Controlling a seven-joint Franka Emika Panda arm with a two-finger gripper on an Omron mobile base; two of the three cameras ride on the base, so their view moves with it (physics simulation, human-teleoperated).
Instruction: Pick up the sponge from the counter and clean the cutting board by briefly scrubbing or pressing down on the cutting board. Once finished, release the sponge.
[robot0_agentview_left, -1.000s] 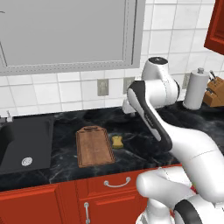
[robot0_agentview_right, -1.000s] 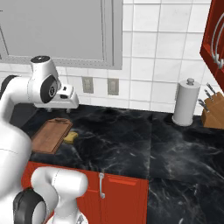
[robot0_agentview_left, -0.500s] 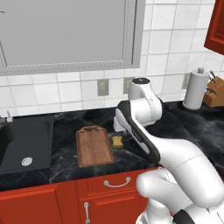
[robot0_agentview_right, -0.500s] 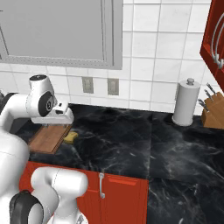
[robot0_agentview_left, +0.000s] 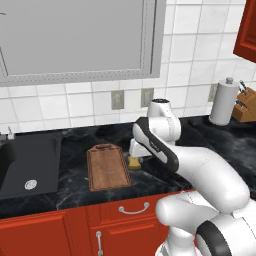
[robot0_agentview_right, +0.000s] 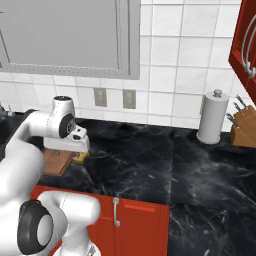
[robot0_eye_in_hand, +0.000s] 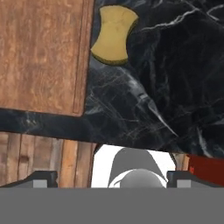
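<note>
The yellow sponge (robot0_agentview_left: 134, 163) lies on the black counter (robot0_agentview_left: 165, 165), just off the right edge of the brown cutting board (robot0_agentview_left: 107, 168). My gripper (robot0_agentview_left: 136, 155) hangs low right over the sponge, pointing down. In the right base view the hand and its gripper (robot0_agentview_right: 75, 150) cover part of the sponge (robot0_agentview_right: 80, 157) and the board (robot0_agentview_right: 54, 161). In the hand view the sponge (robot0_eye_in_hand: 114, 35) sits near the top, touching the board's rim (robot0_eye_in_hand: 84, 57). The gripper (robot0_eye_in_hand: 112, 178) is open, its fingertips (robot0_eye_in_hand: 41, 178) wide apart with nothing between them.
A black sink (robot0_agentview_left: 27, 165) lies left of the board. A paper towel roll (robot0_agentview_left: 223, 102) and a knife block (robot0_agentview_left: 246, 105) stand at the far right by the tiled wall. The counter's front edge (robot0_eye_in_hand: 52, 118) runs close below the board, with red cabinets (robot0_agentview_left: 120, 220) underneath.
The arm has folded down and swung left, bringing the hand from well above the counter to just over the sponge. Sponge and board have not moved.
</note>
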